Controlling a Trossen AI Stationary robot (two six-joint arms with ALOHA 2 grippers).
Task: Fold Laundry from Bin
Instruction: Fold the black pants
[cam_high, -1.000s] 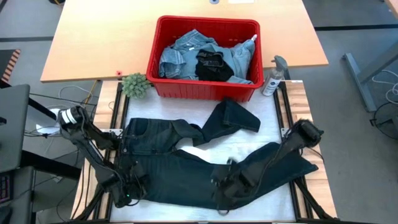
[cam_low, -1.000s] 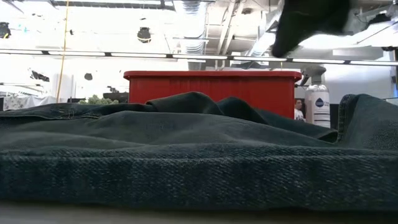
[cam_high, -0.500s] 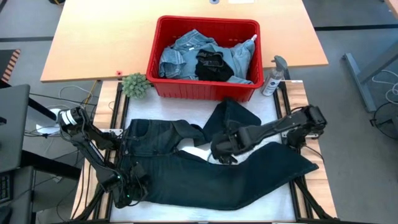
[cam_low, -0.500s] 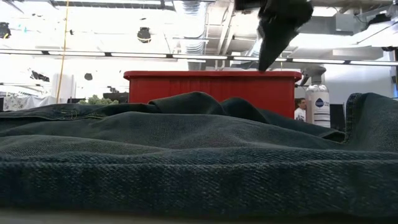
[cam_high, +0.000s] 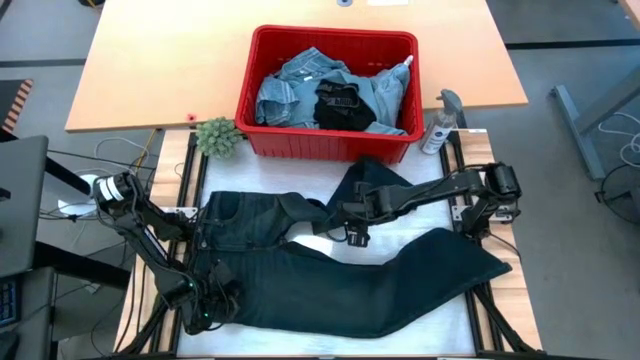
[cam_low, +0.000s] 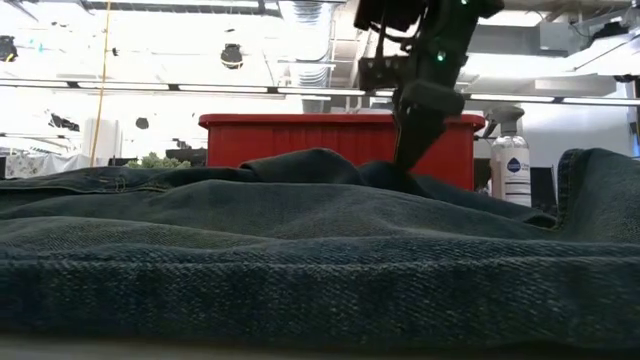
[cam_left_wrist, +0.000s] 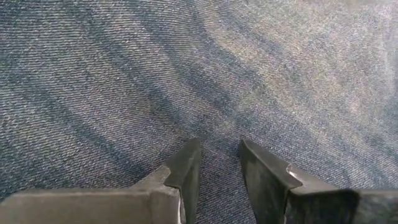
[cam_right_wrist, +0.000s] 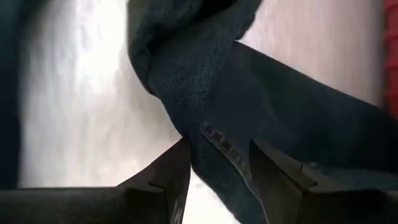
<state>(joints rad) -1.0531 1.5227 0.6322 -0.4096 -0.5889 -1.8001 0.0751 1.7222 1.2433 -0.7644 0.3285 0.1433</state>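
Dark jeans (cam_high: 300, 285) lie spread on the white table top, waist toward the left. The near leg lies straight and the far leg (cam_high: 378, 190) is twisted and bent toward the bin. My left gripper (cam_high: 207, 308) is down on the jeans near the waist's near corner. My right gripper (cam_high: 355, 232) is open. It hangs low over the twisted far leg, with a stitched fold (cam_right_wrist: 217, 140) of that leg between its fingers. I cannot tell whether it touches. The red bin (cam_high: 250, 80) at the far side holds light blue denim (cam_high: 290, 90) and a black piece (cam_high: 345, 105). My left gripper has its fingers (cam_left_wrist: 186, 165) a narrow gap apart, with denim (cam_left_wrist: 217, 146) of the jeans between their tips. The fingers come slanting down from the table's left. The cloth lies flat on the table around them. One layer or several, I cannot tell.
A small green plant (cam_high: 218, 137) stands left of the bin and a spray bottle (cam_high: 440, 122) stands right of it. Bare white table shows between the two legs (cam_high: 315, 245) and right of the far leg (cam_high: 440, 210).
My right gripper has left the near leg at the table's near edge. It has swung toward the far edge, rolling its wrist, and come down over the twisted far leg. The jeans lie as before.
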